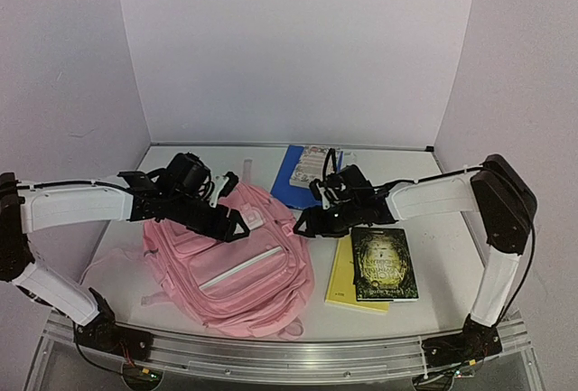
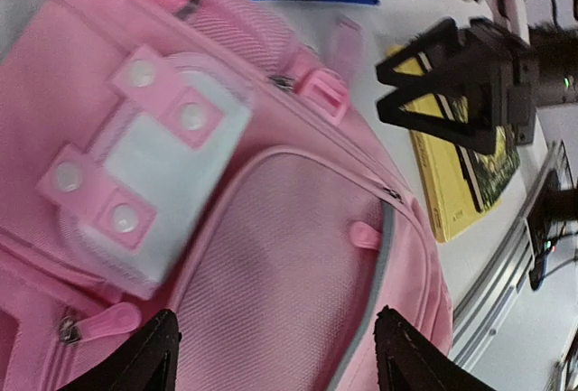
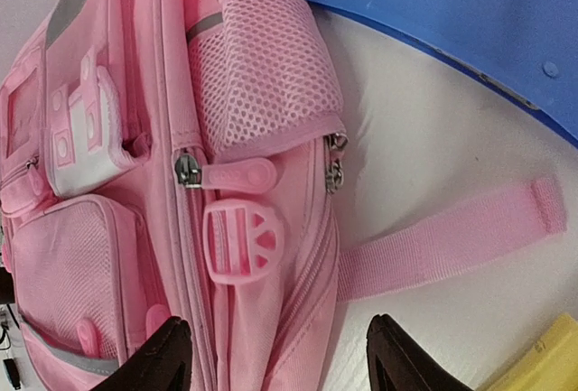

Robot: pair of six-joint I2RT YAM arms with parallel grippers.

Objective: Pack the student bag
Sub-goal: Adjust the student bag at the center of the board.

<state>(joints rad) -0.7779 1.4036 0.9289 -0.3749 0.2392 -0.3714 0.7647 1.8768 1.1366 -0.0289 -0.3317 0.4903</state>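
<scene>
Top external view shows the student bag [image 1: 244,269] lying flat on the surface [image 1: 442,256], front pockets up, left of centre, with both arms reaching over its far end. The left tool [image 1: 237,226] hangs just over the bag's upper panel. In its own wrist view its fingertips [image 2: 149,359] stand apart with only pink fabric below, so it is released and holds nothing. The right tool [image 1: 309,222] is likewise spread and empty, poised over the bag's side, where a zip pull [image 3: 237,175] and a plastic buckle [image 3: 242,242] sit below a mesh pocket [image 3: 262,75].

A dark book [image 1: 384,265] rests on a yellow book [image 1: 339,283] right of the bag, and a blue folder [image 1: 285,183] carries a patterned book [image 1: 314,165] beyond it. Nothing looks packed, so I judge this the opening stage. The next move likely calls for the right tool to settle squarely on the thin zip pull, pinch it and draw it along the zip line. Meanwhile the left would steady the soft fabric so the bag does not slide.

The arms cover the bag's far end from above, so I cannot tell whether any compartment is parted. The zips that show look closed. Both wrist views cut off most of the bag and folder, the left one is slightly blurred, and the book covers are too small to read
</scene>
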